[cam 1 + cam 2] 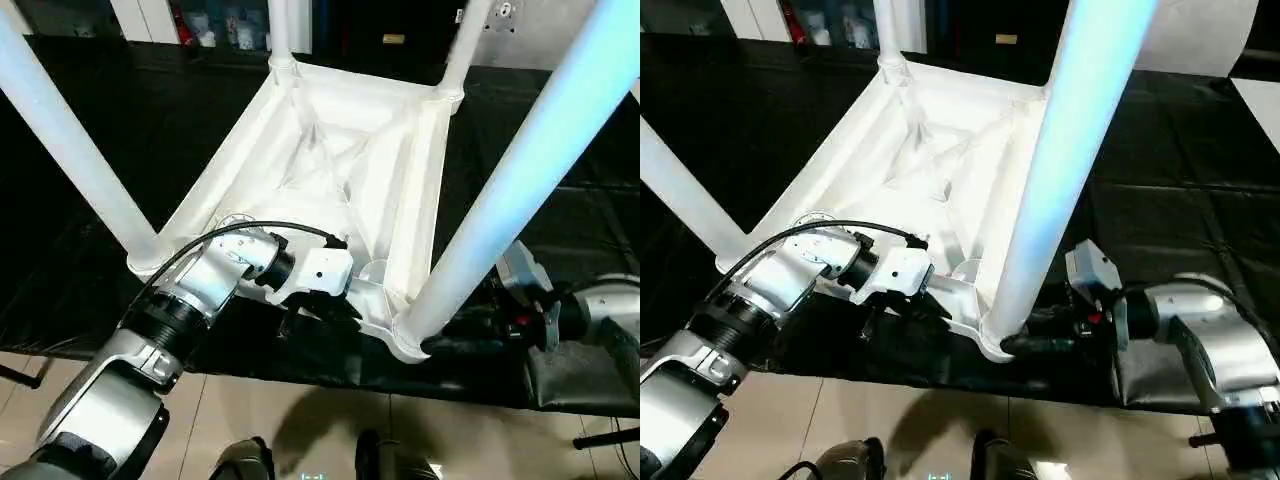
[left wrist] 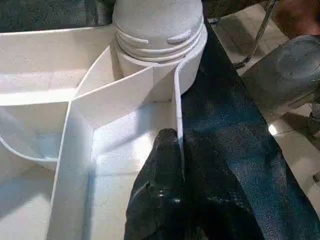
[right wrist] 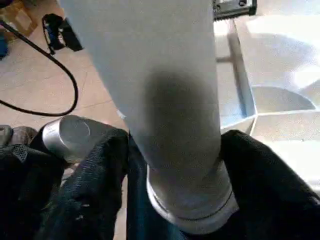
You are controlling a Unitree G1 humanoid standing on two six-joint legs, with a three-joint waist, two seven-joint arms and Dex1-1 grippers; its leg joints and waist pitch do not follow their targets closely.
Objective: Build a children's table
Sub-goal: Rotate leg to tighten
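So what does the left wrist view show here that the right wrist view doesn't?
Left wrist view: the left gripper shut on the thin side wall of the white tabletop, beside the black table cover.

Right wrist view: the right gripper with a finger on each side of the near leg just above its socket, and a black cable on the tiled floor.

Both: the upturned tabletop's ribbed underside and a leg seated in a round corner socket.
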